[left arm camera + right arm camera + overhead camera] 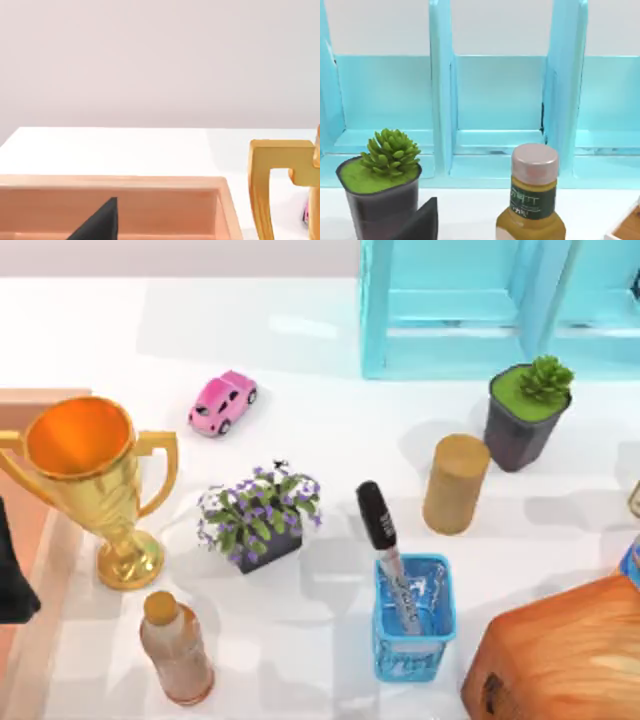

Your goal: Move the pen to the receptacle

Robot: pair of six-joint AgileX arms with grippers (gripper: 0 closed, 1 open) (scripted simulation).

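While both arms sit parked, pen [385, 545] stands tilted in blue cup [413, 625], cap up, right of purple flowers [258, 515]. Tray [40, 550] at left edge, behind trophy [95, 480]. Claw states: cannot tell.

— What sort of place is this?
— A rendered tabletop test scene: a plain white table [300, 300] against a blank wall.
— Evidence?
— Unrelated props: gold trophy [95, 480], pink toy car [222, 402], potted succulent [527, 412], turquoise shelf unit [470, 305].
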